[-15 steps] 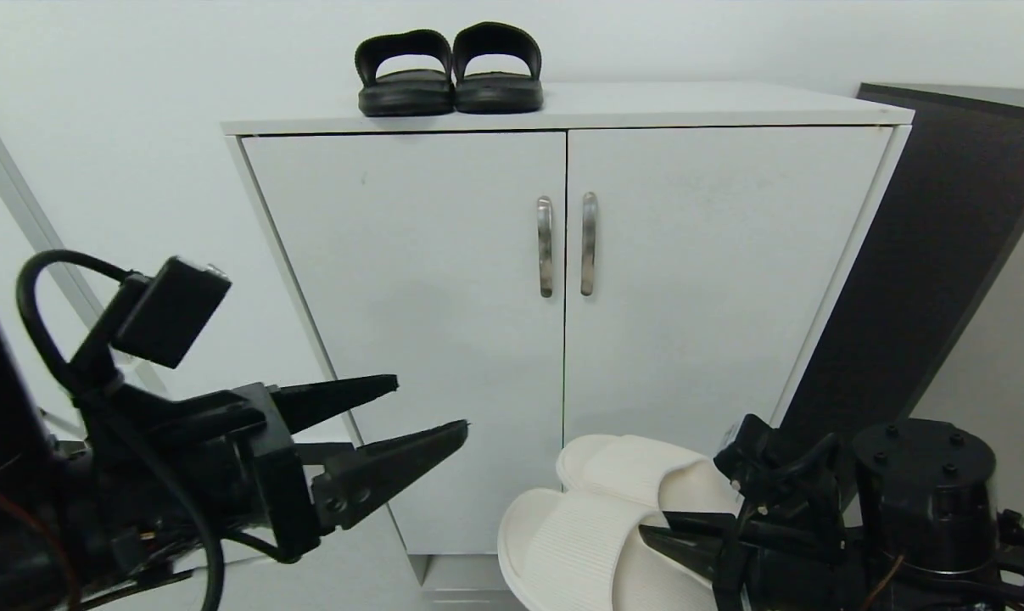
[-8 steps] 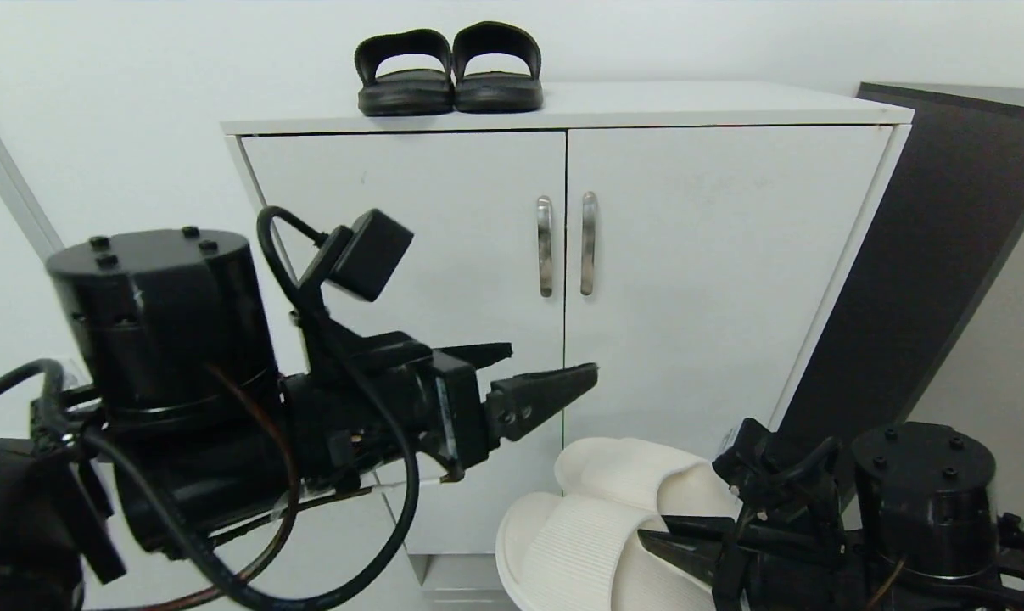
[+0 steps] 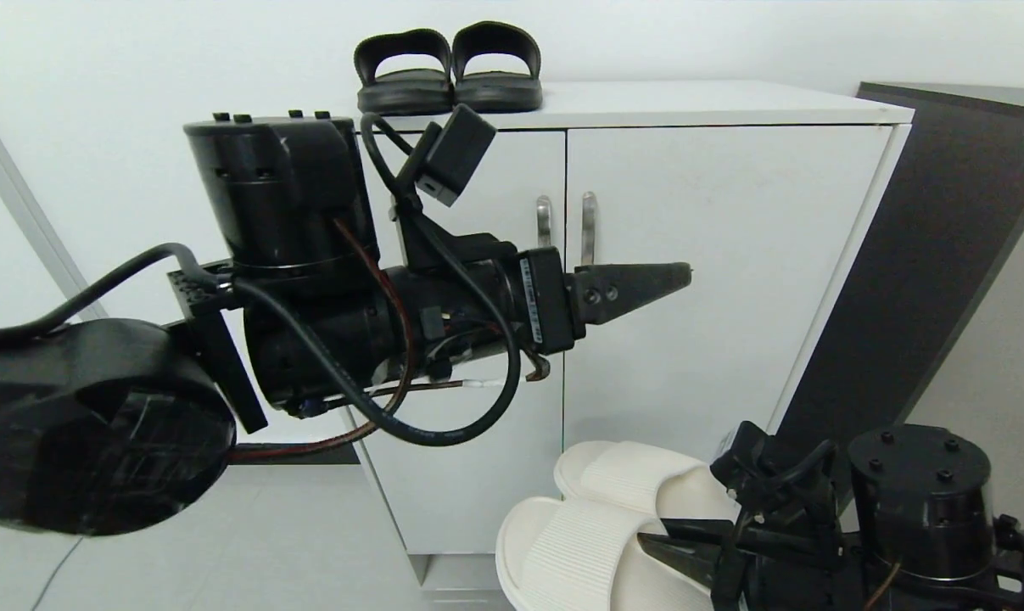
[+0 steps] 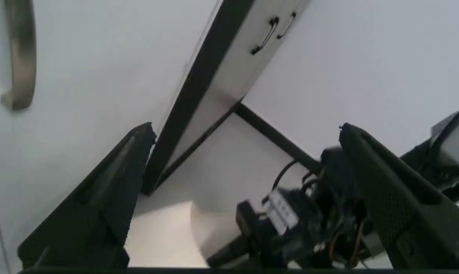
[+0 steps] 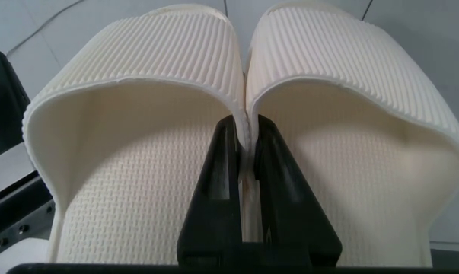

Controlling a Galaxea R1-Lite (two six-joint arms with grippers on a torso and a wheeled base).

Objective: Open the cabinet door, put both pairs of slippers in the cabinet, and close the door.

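Against a plain white wall stands a white two-door cabinet (image 3: 715, 255) with both doors shut, and a dark grey panel (image 3: 927, 255) leans beside it on the robot's right. Two slim, upright metal handles meet at the middle seam: the left-door handle (image 3: 545, 221) and the right-door handle (image 3: 589, 225). On the cabinet top sits a pair of black rubber slide slippers (image 3: 448, 72), side by side, heels facing the room.

The opening move turns on those handles. Their long axis runs straight up and down, and the left gripper (image 3: 681, 276) hangs level with their lower halves, pointing across the door fronts, its tips past the seam and over the right door. From the left wrist view, the left gripper (image 4: 248, 133) has its fingers spread wide with nothing between them. One handle (image 4: 20, 53) lies off to the side of that gap, not inside it. I can't judge how far the fingers stand off the door. I'd say the left arm is the one to pull a door, since it is up there and free.

The right gripper (image 3: 660, 543) sits low in front of the cabinet's base. In the right wrist view its fingers (image 5: 225, 152) are pinched together on the touching inner walls of a pair of cream ribbed foam slippers (image 5: 138, 152), holding both at once.
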